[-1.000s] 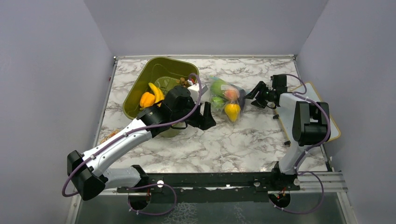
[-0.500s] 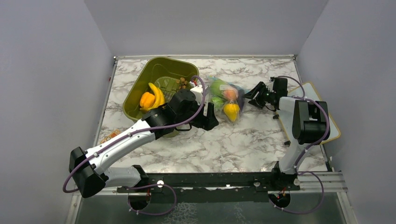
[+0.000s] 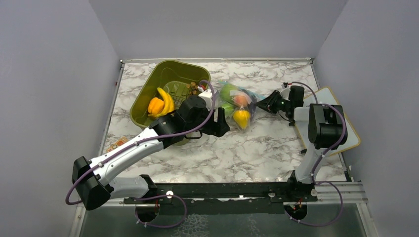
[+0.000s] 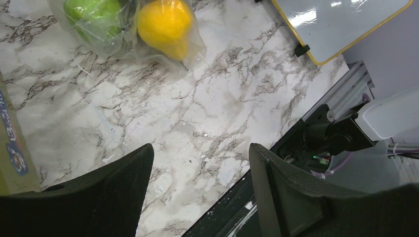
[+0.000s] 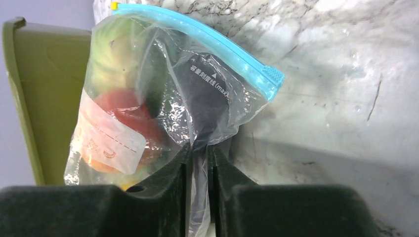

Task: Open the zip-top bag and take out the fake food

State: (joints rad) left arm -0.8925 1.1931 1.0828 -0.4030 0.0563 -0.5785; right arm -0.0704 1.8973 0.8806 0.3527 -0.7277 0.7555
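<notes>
The zip-top bag lies on the marble table beside the green bin, its light blue zipper strip closed. Inside it I see the fake food: a yellow pear, also in the left wrist view, green pieces, a peach-orange fruit and a dark eggplant. My right gripper is shut on a fold of the bag's plastic below the zipper. My left gripper is open and empty, just left of the pear end of the bag.
A green bin at the back left holds a yellow banana bunch and an orange bell pepper. A white board with a yellow rim lies at the right edge. A metal rail runs along the front.
My right gripper has closed on the bag's right side and nudged it slightly left. My left gripper has barely moved beside the bag's pear end.
</notes>
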